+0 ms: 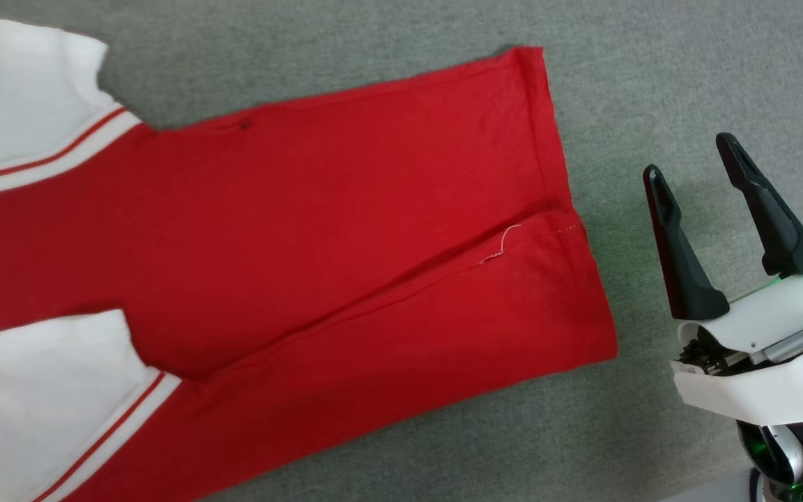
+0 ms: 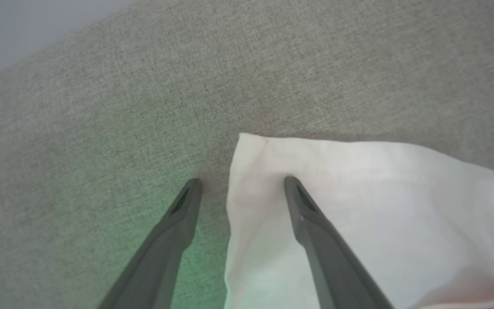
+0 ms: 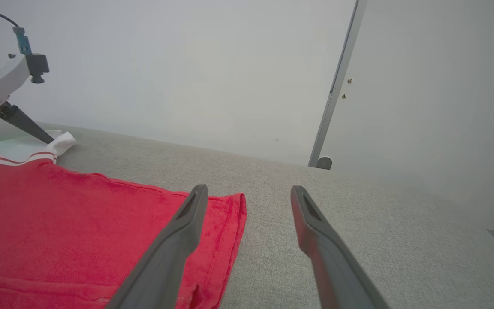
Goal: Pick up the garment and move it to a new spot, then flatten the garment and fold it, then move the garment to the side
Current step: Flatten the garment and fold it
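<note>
The garment [image 1: 290, 244] is a red jersey lying flat on the grey cloth surface, hem to the right, with white sleeves [image 1: 18, 104] at the left. One long side is folded over the body. My right gripper [image 1: 691, 159] stands open just right of the hem, apart from it. In the right wrist view its fingers [image 3: 187, 227] point out level over bare grey surface. My left gripper [image 2: 242, 182] is open at the far white sleeve's corner [image 2: 358, 193], with one finger over the sleeve and one over bare surface. From the right wrist view, the left gripper [image 3: 49, 139] points down at that sleeve.
The grey cloth surface [image 1: 652, 70] has free room to the right of and beyond the hem. A pale wall and a slanted metal post [image 3: 337, 86] stand behind it. The surface's edge [image 2: 37, 53] runs near the left gripper.
</note>
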Controlling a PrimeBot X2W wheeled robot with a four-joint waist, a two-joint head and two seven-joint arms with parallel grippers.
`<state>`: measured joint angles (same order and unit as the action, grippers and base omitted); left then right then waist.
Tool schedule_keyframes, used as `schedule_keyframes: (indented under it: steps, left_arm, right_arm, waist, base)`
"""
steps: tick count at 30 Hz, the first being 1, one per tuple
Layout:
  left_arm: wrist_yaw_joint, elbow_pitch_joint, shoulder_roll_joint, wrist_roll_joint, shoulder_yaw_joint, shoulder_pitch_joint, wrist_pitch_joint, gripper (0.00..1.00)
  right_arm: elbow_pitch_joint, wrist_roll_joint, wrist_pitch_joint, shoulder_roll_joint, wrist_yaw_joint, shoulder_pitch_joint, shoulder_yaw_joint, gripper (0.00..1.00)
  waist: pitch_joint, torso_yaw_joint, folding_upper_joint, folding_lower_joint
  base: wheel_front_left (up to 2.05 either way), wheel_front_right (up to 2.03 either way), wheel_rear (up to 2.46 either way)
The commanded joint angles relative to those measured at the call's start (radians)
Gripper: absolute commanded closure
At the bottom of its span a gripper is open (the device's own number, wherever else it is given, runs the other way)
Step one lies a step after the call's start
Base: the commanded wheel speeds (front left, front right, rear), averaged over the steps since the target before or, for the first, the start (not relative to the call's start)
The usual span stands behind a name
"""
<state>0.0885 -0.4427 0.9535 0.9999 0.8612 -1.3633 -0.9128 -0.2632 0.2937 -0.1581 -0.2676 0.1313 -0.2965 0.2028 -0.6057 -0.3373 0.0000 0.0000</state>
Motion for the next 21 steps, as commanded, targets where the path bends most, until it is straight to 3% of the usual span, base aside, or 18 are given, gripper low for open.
schedule_keyframes:
  steps: [1, 6, 7, 9, 12, 21]
  left_arm:
    - [0.004, -0.014, 0.006, -0.009, 0.012, -0.004, -0.022, 0.00]
    - [0.043, -0.070, -0.006, 0.022, 0.017, -0.015, -0.121, 0.00]
    - [0.052, -0.079, -0.015, 0.036, 0.017, -0.010, -0.145, 0.14]
    - [0.070, -0.083, -0.026, 0.061, 0.021, 0.004, -0.192, 1.00]
    - [0.093, -0.059, -0.043, 0.085, 0.015, 0.007, -0.217, 1.00]
    - [0.076, -0.019, -0.075, 0.070, 0.002, 0.001, -0.129, 1.00]
  right_arm:
    - [-0.001, 0.006, -0.001, 0.003, -0.001, -0.010, 0.004, 0.00]
    - [-0.001, 0.029, 0.006, 0.000, -0.001, -0.022, 0.014, 0.00]
    - [-0.002, 0.032, 0.007, -0.002, -0.001, -0.025, 0.013, 0.00]
    - [0.000, 0.038, 0.013, -0.005, -0.001, -0.029, 0.009, 0.00]
    - [-0.005, 0.041, 0.023, -0.011, -0.001, -0.030, -0.004, 0.00]
    - [0.012, 0.082, 0.107, -0.041, -0.001, -0.070, -0.022, 0.00]
  waist:
    - [-0.029, -0.026, 0.0000, 0.0000]
    - [-0.045, -0.035, 0.0000, 0.0000]
    - [-0.047, -0.036, 0.0000, 0.0000]
    - [-0.050, -0.035, 0.0000, 0.0000]
    - [-0.051, -0.026, 0.0000, 0.0000]
    - [-0.013, 0.019, 0.0000, 0.0000]
  base:
    - [0.00, 0.00, 0.00]
    - [0.00, 0.00, 0.00]
    - [0.00, 0.00, 0.00]
    - [0.00, 0.00, 0.00]
    - [0.00, 0.00, 0.00]
    - [0.00, 0.00, 0.00]
